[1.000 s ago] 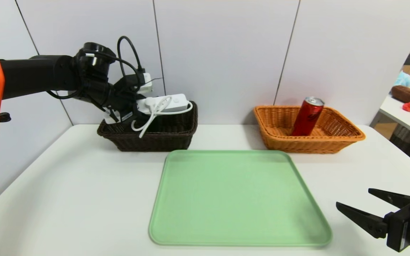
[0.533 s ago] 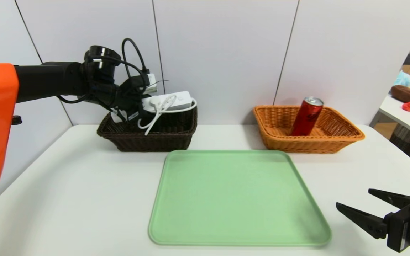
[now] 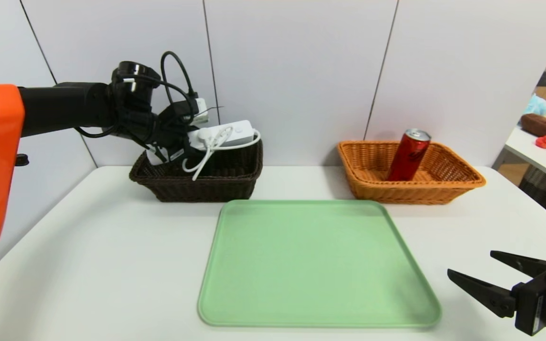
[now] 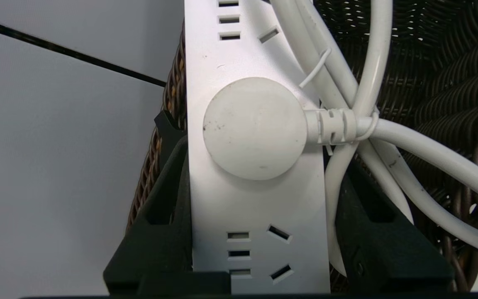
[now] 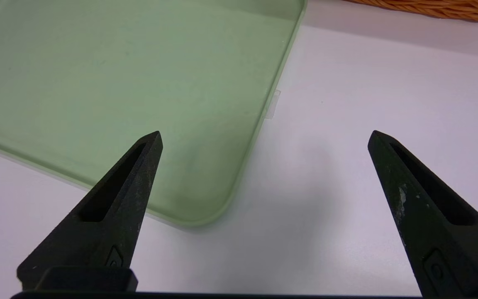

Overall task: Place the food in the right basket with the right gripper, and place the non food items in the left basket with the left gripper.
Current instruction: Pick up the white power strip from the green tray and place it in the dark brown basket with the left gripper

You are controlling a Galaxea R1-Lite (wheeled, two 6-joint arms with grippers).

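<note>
Your left gripper (image 4: pixel 255 207) has its jaws clamped across the width of the white power strip (image 3: pixel 228 134), 1 jaw on each long side, as the left wrist view shows. The strip hangs over the dark brown left basket (image 3: pixel 206 182), its free end reaching over the basket's right rim, and its coiled cord (image 3: pixel 202 161) dangles into the basket. The strip is long against this basket, so judge your release carefully: bring it lower and line its length up with the basket's long side before you let go, or 1 end will likely perch on the rim and tip out. Watch the cord too; a loop draped over the wicker edge could drag the strip. Open the jaws only once the body sits inside the walls.

The red can (image 3: pixel 408 156) leans inside the orange right basket (image 3: pixel 462 177), so the food looks done. I cannot make out the pump bottle. Your right gripper (image 5: pixel 264 137) waits low over the table (image 3: pixel 88 246), beside the bare green tray (image 3: pixel 315 265), jaws spread wide and holding nothing.
</note>
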